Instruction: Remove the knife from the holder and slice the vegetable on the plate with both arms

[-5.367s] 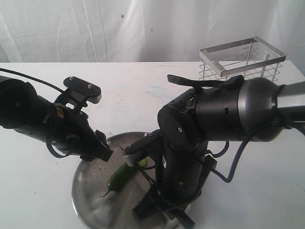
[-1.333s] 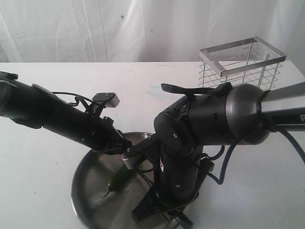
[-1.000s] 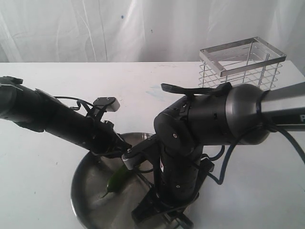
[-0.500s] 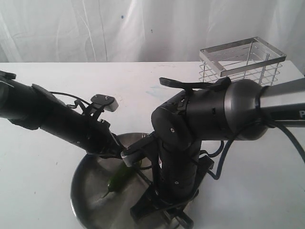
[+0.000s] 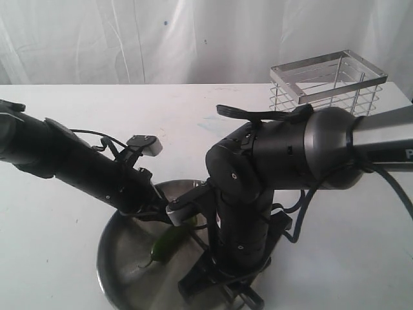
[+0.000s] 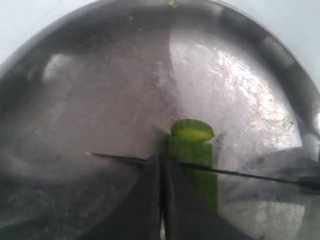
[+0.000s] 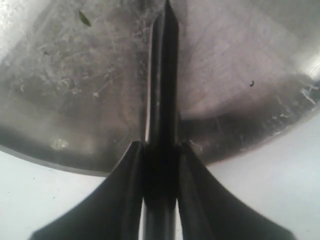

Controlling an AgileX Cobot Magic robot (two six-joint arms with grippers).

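Note:
The green vegetable (image 6: pixel 192 150) lies on the steel plate (image 6: pixel 100 90), its cut end facing up. The knife (image 6: pixel 250 175) has its thin blade laid across the vegetable. My left gripper (image 6: pixel 161 161) is shut with nothing between its fingers, its tips right beside the vegetable at the blade. My right gripper (image 7: pixel 160 146) is shut on the knife (image 7: pixel 165 75) by its black handle, and the blade points out over the plate (image 7: pixel 75 100). From outside, the vegetable (image 5: pixel 169 242) shows between both arms, and the right arm hides its own gripper. The wire holder (image 5: pixel 329 81) stands empty at the back right.
The plate (image 5: pixel 113 258) sits near the table's front edge. My bulky right arm (image 5: pixel 271 168) hangs over the plate's right half. My left arm (image 5: pixel 77 165) reaches in from the left. A small green scrap (image 7: pixel 84 18) lies on the plate.
The left gripper has come down low over the plate by the vegetable's cut end. The vegetable has shifted slightly to the right. The right arm has barely moved.

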